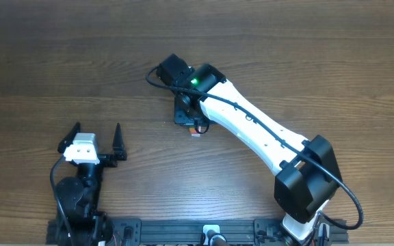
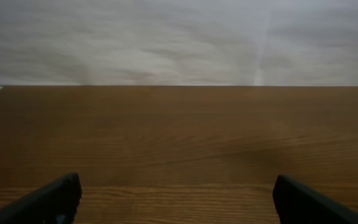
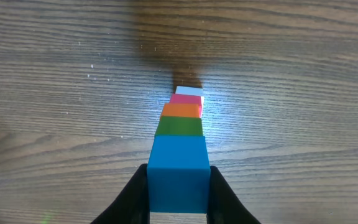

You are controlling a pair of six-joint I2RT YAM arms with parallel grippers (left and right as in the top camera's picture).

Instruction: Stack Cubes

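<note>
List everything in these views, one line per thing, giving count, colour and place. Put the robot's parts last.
blue cube: one, blue, top of the stack, held
green cube: one, green, directly under the blue cube
orange cube: one, orange, under the green cube
pink cube: one, pink, under the orange cube
white cube: one, white, bottom of the stack
table: one, brown wood grain, under everything
wall: one, whitish, beyond the table's far edge
right gripper: one, black, closed on the blue cube, near the table's middle
left gripper: one, black, open and holding nothing, near its base at the table's left
</note>
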